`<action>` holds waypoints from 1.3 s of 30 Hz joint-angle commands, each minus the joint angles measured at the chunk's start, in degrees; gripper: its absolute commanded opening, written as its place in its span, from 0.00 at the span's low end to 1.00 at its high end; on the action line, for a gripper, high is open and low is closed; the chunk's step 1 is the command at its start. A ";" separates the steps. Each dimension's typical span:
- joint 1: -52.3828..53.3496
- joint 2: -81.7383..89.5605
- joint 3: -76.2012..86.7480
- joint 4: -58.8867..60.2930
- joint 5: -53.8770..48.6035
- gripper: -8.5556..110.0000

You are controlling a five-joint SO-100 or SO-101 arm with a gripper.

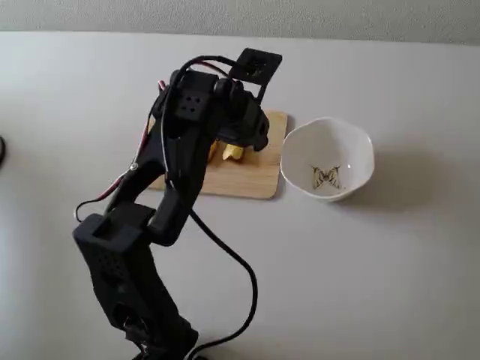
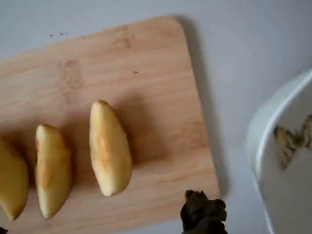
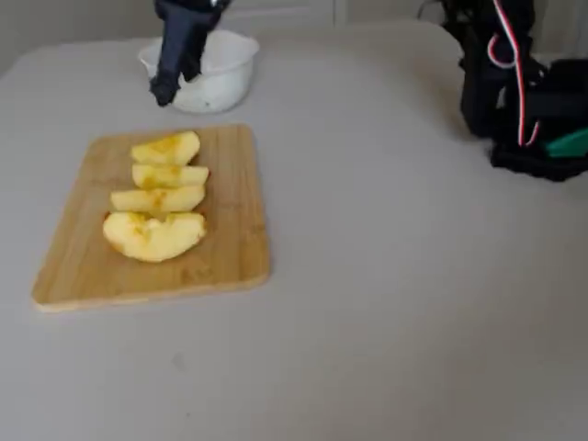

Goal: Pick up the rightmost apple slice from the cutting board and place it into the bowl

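Your gripper [image 3: 165,92] hangs above the cutting board's [image 3: 230,248] far end, holding nothing; it is open, two dark tips showing wide apart. The apple slice [image 2: 109,147] lies on the board nearest the bowl [image 2: 265,126], which is cropped in the wrist view.

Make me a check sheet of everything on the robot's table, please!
Surface: plain pale table, bare around the board.
Job's things: four apple slices in a row on the cutting board; the end apple slice nearest the bowl lies untouched. Bowl empty, butterfly drawing at the bottom.
Clutter: nothing seen.
Gripper: the gripper hangs above the board's bowl-side end, holding nothing; its fingers are open.
Cables: black cable trails across the table from the arm; red and white wires run along the arm.
Surroundings: black equipment at the table's far right in a fixed view.
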 commanded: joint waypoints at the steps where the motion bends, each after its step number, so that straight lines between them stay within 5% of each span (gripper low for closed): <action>1: -0.62 -0.97 -3.69 -0.53 1.67 0.46; 23: 0.09 -12.83 -4.83 -8.61 2.29 0.40; 39: -1.23 -15.64 -7.65 -3.78 3.08 0.33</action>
